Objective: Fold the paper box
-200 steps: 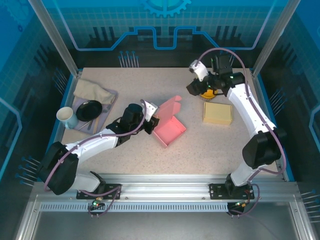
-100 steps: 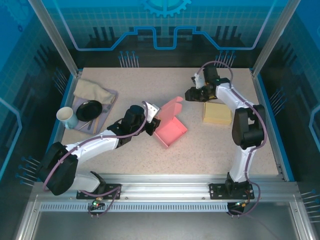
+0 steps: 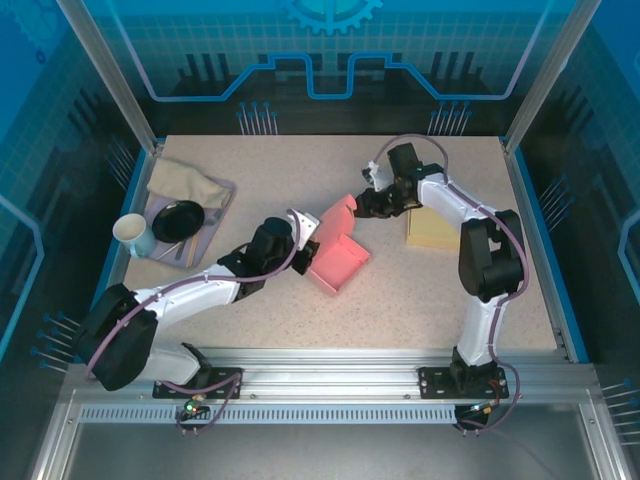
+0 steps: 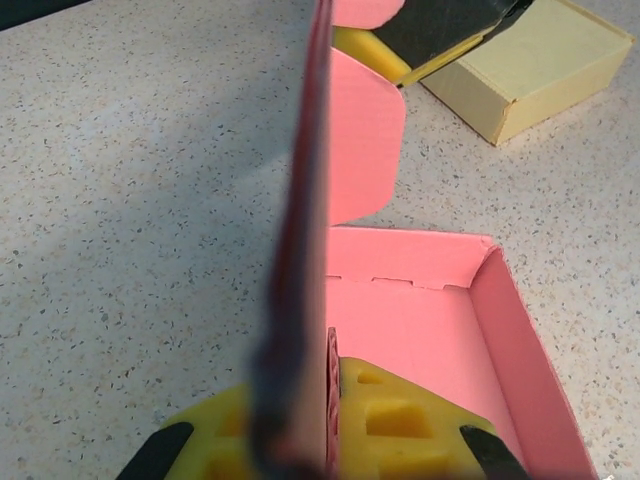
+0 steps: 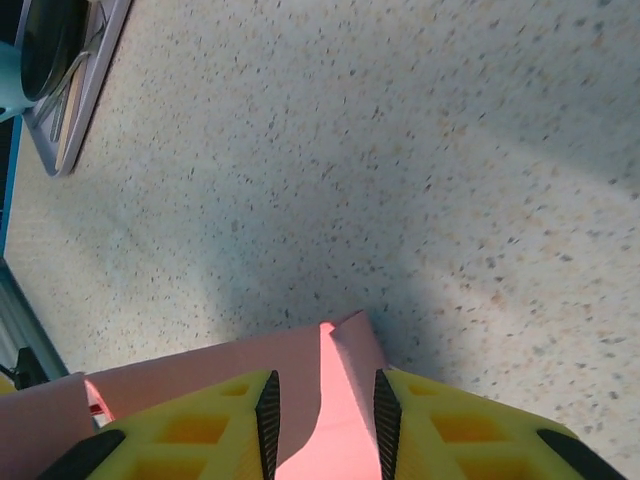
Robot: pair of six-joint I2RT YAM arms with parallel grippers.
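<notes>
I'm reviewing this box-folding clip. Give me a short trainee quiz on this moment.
1. True or false: the left pincer is shut on a wall of the pink box.
2. Seen from above, where does the tan box lie relative to the pink box? A: to its right; B: to its left; C: on top of it.
3. Fill in: the pink box's lid is ___ (open/closed).

Key: 1 true; 2 A; 3 open.
</notes>
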